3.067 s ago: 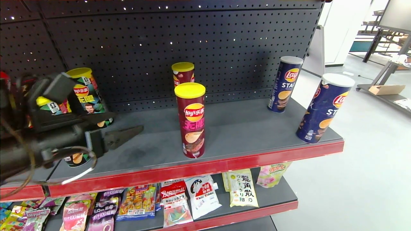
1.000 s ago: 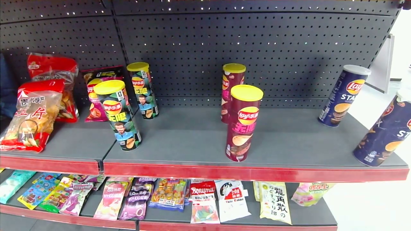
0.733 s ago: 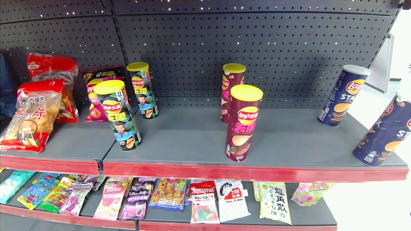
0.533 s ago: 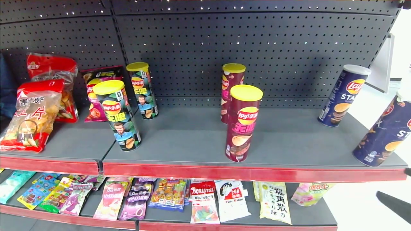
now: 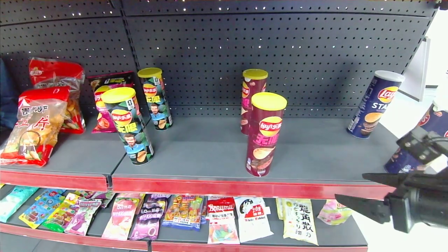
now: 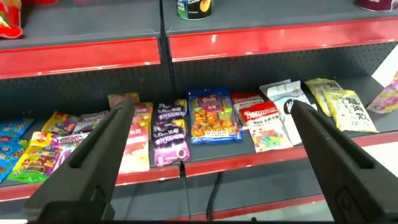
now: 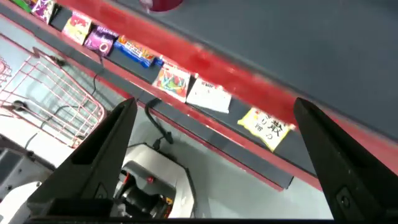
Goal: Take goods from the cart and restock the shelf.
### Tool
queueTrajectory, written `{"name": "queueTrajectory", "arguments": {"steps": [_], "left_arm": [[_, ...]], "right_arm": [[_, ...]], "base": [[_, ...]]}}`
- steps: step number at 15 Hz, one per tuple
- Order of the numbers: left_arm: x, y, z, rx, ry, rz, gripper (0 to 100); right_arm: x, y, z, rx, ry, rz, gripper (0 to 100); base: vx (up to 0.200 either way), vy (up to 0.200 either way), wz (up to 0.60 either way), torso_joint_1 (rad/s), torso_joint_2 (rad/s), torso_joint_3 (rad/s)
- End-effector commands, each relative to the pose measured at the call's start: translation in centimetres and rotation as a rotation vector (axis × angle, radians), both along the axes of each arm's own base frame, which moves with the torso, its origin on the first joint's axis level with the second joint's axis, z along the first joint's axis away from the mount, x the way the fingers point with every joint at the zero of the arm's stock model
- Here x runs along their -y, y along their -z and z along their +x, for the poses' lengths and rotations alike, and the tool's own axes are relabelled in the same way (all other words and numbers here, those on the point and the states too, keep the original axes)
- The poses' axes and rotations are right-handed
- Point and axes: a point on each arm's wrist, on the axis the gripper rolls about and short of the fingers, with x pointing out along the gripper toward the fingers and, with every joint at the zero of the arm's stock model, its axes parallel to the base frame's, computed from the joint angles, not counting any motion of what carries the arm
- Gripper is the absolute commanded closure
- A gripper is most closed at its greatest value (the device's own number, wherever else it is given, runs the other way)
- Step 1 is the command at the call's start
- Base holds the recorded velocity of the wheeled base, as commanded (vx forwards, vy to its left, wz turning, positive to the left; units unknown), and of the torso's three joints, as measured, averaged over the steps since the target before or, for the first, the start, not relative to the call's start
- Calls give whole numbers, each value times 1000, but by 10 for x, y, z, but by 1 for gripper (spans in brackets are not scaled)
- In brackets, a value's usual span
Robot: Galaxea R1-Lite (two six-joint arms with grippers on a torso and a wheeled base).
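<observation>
Hovering low at the right end of the shelf, the right gripper sits just in front of the red front lip, with its arm coming in from the right. Its fingers are spread wide with nothing between them, and the tips point left along the lip.

From the right wrist, the same gripper looks down past the lip toward a pink wire cart on the floor. What the cart holds can't be made out.

The left gripper is held lower, level with the second shelf and facing the rows of candy packets. Its fingers are likewise wide apart and empty.

Goods standing on the top shelf:
- A maroon can stands upright near the front edge, with a second maroon can just behind it.
- Two dark patterned cans stand upright to the left, one in front and one behind.
- A blue can stands at the back right, and another blue can at the right edge is partly hidden by the right arm.
- Red chip bags lean at the far left.
</observation>
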Motion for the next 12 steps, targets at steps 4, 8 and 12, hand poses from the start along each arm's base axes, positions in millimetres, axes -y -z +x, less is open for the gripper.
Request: {"name": "queueTrajectory", "arguments": {"steps": [4, 8, 12], "left_arm": [[0, 0, 0, -6, 0, 1, 0], [0, 0, 0, -6, 0, 1, 0], [0, 0, 0, -6, 0, 1, 0]], "right_arm": [[-29, 10, 71, -57, -12, -22, 0], [-38, 16, 95, -79, -12, -39, 0], [-45, 22, 109, -83, -33, -76, 0]], "base": [[0, 0, 0, 0, 0, 0], [0, 0, 0, 0, 0, 0], [0, 0, 0, 0, 0, 0]]}}
